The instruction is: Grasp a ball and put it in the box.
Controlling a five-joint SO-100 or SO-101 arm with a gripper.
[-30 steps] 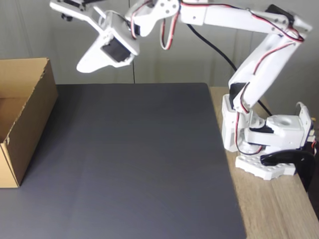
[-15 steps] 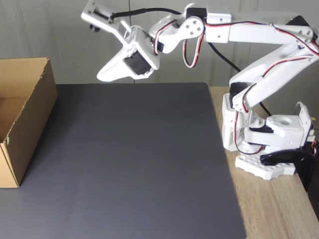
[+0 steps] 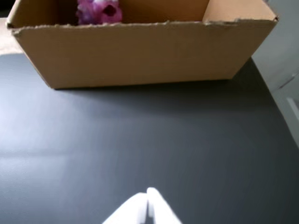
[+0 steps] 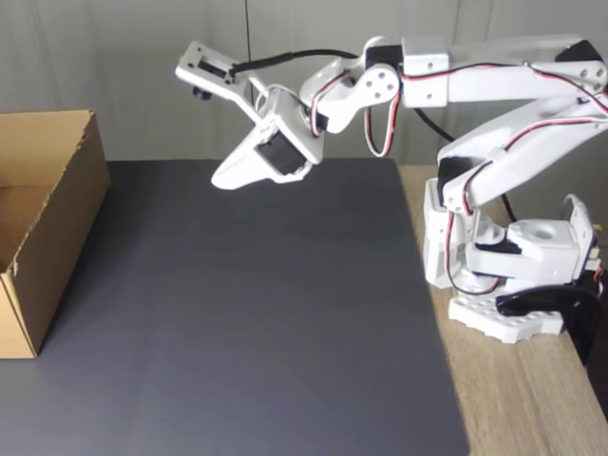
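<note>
The purple, pink and white bumpy ball [image 3: 98, 11] lies inside the brown cardboard box [image 3: 140, 51], near its far wall in the wrist view. In the fixed view the box [image 4: 47, 218] stands at the left edge of the dark mat, and its wall hides the ball. My white gripper [image 4: 220, 179] hangs in the air over the far middle of the mat, well to the right of the box. Its fingertips [image 3: 147, 196] are pressed together with nothing between them.
A dark grey mat [image 4: 247, 313] covers most of the table. The arm's white base [image 4: 503, 275] stands on the wooden tabletop [image 4: 532, 399] at the right. A grey wall rises behind the table.
The arm has drawn back to the right, away from the box, and the gripper has come lower toward the mat.
</note>
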